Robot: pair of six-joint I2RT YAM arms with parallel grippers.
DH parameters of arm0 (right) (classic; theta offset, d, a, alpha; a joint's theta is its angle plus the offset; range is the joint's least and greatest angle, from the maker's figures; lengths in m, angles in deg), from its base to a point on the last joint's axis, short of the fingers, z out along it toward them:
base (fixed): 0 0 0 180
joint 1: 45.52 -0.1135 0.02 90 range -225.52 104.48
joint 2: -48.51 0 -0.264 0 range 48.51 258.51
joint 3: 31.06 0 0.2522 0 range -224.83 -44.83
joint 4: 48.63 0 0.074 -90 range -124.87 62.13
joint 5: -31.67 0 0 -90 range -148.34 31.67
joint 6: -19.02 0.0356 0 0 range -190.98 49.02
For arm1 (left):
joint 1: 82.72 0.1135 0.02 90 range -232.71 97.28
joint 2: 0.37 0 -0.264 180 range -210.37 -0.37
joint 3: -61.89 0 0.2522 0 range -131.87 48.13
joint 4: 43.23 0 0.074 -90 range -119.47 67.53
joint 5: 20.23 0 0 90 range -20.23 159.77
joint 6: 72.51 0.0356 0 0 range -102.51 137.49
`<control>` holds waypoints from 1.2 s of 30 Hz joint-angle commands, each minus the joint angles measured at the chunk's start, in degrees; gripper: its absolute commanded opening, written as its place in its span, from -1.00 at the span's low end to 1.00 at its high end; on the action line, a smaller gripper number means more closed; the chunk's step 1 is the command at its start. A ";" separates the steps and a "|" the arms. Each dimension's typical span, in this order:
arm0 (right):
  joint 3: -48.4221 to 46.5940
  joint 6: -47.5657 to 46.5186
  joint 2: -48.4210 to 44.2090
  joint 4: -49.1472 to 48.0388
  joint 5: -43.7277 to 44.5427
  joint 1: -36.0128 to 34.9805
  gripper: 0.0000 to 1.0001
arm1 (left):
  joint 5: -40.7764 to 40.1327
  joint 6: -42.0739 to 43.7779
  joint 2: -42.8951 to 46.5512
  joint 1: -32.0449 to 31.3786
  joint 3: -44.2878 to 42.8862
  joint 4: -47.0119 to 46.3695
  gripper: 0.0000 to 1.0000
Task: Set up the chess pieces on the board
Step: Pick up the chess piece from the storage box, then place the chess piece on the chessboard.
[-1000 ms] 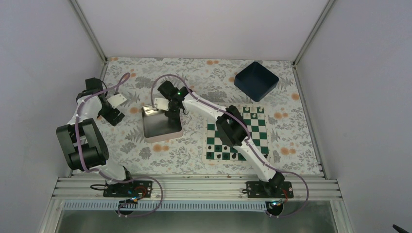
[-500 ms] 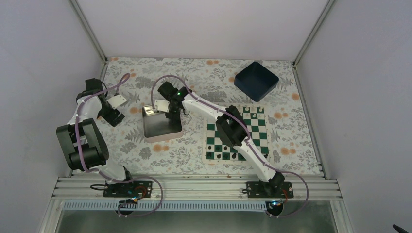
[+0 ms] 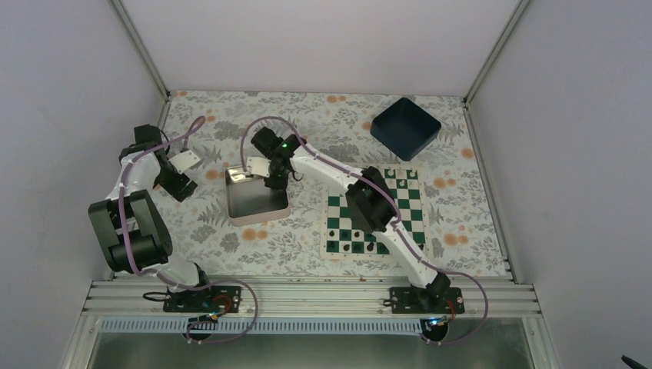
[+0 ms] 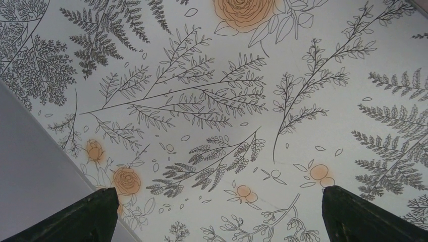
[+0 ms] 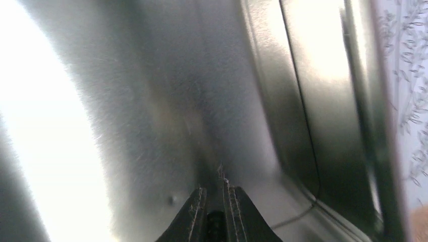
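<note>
The task looks partly done. At about 4 o'clock from the table's middle lies the chessboard (image 3: 411,206). In its nearest rows, toward the left corner, a handful of black chess pieces (image 3: 347,247) already stand on their squares. The right arm crosses the middle of the board and hides part of those rows, so I cannot count them. The far rows hold white pieces, though they are too small to tell apart. My judgement is that nearly all of the set is already placed.

Further out, at about 9 o'clock, sits the silver tin (image 3: 254,219), and the right gripper (image 3: 275,181) reaches down into its far right corner. In the wrist view the right gripper (image 5: 214,194) is pinched almost together just above the tin's shiny floor (image 5: 303,101). A small dark shape sits between the fingers. It may be a piece just picked up or only shadow, and I cannot tell which. No loose pieces show on the part of the tin floor that is in view.

At the far left, also around 9 o'clock, the left gripper (image 3: 181,184) hangs idle. Its wrist camera shows the left gripper (image 4: 218,194) spread wide over the floral tablecloth (image 4: 212,101), holding nothing.

Farthest off, at 2 o'clock, is the dark blue bin (image 3: 419,131).
</note>
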 commanded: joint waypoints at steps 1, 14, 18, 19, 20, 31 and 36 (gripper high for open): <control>1.24 2.22 -8.79 2.36 -2.14 -0.10 -0.86 | 1.92 -0.31 2.03 0.42 -1.57 1.65 1.00; 28.02 6.14 -35.49 2.52 -3.53 7.10 -0.88 | 3.01 -3.60 2.97 -1.16 -5.02 4.02 1.00; 40.58 6.59 -45.95 1.01 -3.46 12.35 -0.88 | 3.20 -5.66 2.31 -3.14 -6.93 4.10 1.00; 43.15 6.54 -48.00 0.74 -3.65 13.73 -0.88 | 3.05 -6.18 1.96 -4.01 -7.32 4.07 1.00; 45.79 6.53 -51.08 0.29 -3.72 15.21 -0.88 | 2.90 -6.73 1.67 -4.70 -7.83 4.04 1.00; 73.46 -3.30 -74.58 -4.89 -15.27 39.45 -0.88 | 0.50 -13.24 -3.38 -12.35 -12.43 2.07 1.00; 82.42 -11.28 -80.87 -4.73 -20.50 51.37 -0.88 | -0.56 -16.13 -6.09 -15.61 -15.08 1.63 1.00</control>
